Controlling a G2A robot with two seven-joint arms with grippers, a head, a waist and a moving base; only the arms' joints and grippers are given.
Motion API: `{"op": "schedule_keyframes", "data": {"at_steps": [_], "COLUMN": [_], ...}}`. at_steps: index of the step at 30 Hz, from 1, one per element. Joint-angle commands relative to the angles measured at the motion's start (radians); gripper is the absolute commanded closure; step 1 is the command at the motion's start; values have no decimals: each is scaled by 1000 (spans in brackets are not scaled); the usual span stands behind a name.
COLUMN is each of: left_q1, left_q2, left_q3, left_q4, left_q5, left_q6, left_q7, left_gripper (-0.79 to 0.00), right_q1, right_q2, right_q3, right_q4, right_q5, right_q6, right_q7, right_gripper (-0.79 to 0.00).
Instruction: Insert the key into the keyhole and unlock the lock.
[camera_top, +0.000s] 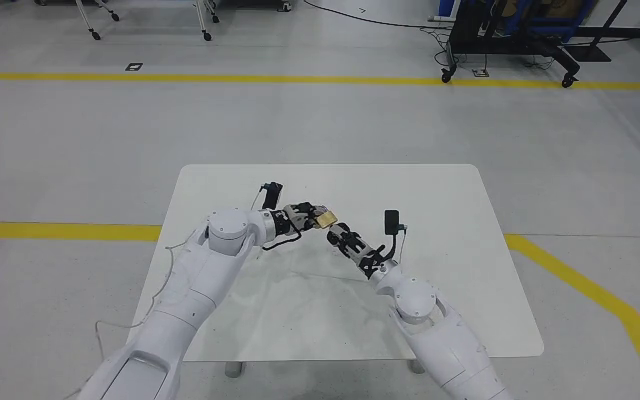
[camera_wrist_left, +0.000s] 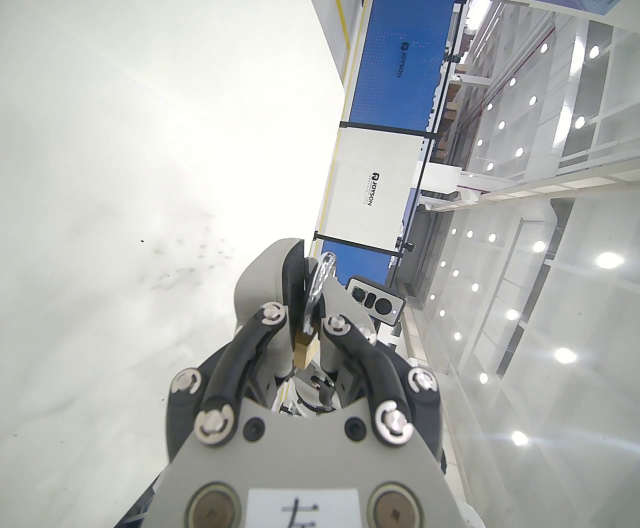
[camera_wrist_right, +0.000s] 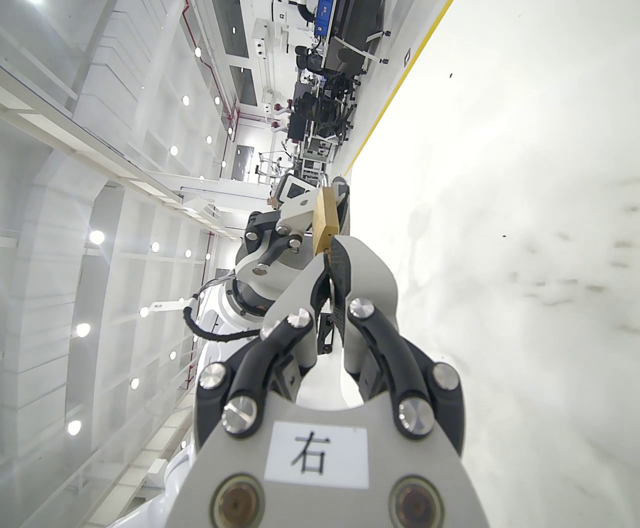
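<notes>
The right gripper (camera_wrist_right: 330, 252) is seen clenched, with its tips at the near end of the brass lock (camera_wrist_right: 324, 220); what is pinched between them is hidden. Just beyond, the lock is grasped by the left gripper (camera_top: 308, 214), at the centre of the top view, over the table (camera_top: 450, 300).

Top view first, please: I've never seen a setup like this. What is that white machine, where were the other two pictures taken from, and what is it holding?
It is a robot with two arms, working over a white table. The top view comes from a camera on the robot above its arms, looking down. The other two pictures come from a camera on each wrist, looking along that arm's gripper, which is a two-fingered clamp. The left gripper is shut on a small brass lock over the middle of the table. The right gripper meets it from the opposite side, shut on a silver key that points into the lock's end. How far in the key sits cannot be seen.
</notes>
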Motion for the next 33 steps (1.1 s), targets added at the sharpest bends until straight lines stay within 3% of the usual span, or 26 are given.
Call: {"op": "schedule_keyframes", "data": {"at_steps": [1, 16, 18, 20, 33], "left_q1": [1, -6, -7, -8, -6], "left_q2": [1, -1, -2, -2, -4], "left_q3": [2, 2, 1, 0, -5], "left_q4": [-3, 13, 16, 17, 20], "left_q5": [9, -16, -20, -23, -34], "left_q6": [-4, -4, -1, 1, -3], "left_q7": [-3, -43, -42, -40, -24], "left_gripper": [0, 0, 0, 0, 0], "right_q1": [-2, -20, -24, -27, -48], "right_q2": [1, 4, 4, 5, 9], "right_q3": [3, 14, 15, 18, 35], "right_q4": [-2, -30, -33, -36, -46], "right_q5": [-1, -6, -6, -4, 24], "right_q6": [1, -16, -20, -27, -51], "right_q7": [1, 2, 2, 1, 26], "right_gripper": [0, 0, -225, -332, -283]}}
